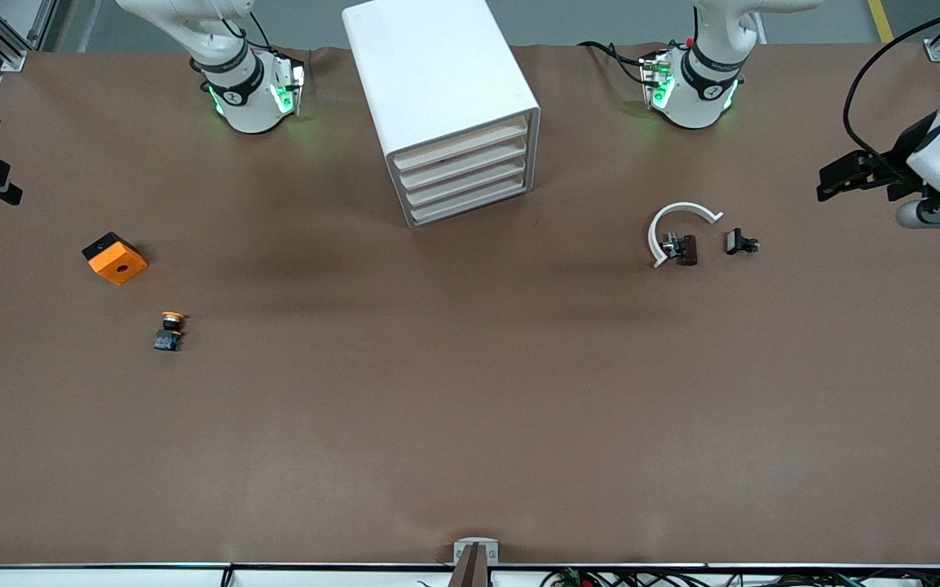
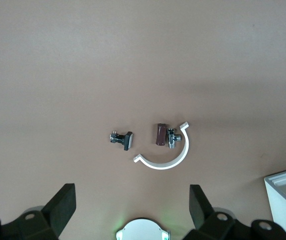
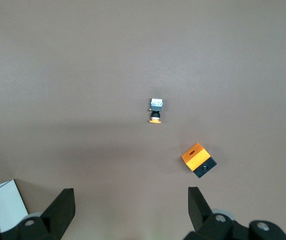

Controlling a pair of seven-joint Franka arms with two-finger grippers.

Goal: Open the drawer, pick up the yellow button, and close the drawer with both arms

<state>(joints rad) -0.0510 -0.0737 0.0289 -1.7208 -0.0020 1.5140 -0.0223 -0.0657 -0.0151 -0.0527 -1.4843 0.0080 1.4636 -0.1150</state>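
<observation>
button [image 3: 155,118] lying apart from right gripper [image 3: 130,212]

A brown table [image 1: 470,408] carries a white cabinet [image 1: 437,90]; toward the right arm's end lie an orange block [image 1: 115,258] and the button [image 1: 169,328]. Toward the left arm's end of the cabinet lie a white curved piece [image 1: 676,218] and two dark clips [image 1: 741,242].

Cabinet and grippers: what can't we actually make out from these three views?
- Cabinet: all four drawers, the top drawer included, are shut, so what they hold is hidden in the front view; each wrist view is cut off at one corner.
- Left gripper: front view's edge crops the arm; fingers are open in the left wrist view.
- Right gripper: mostly cropped in front view; open in its wrist view.
- Button: too small for detail.
</observation>
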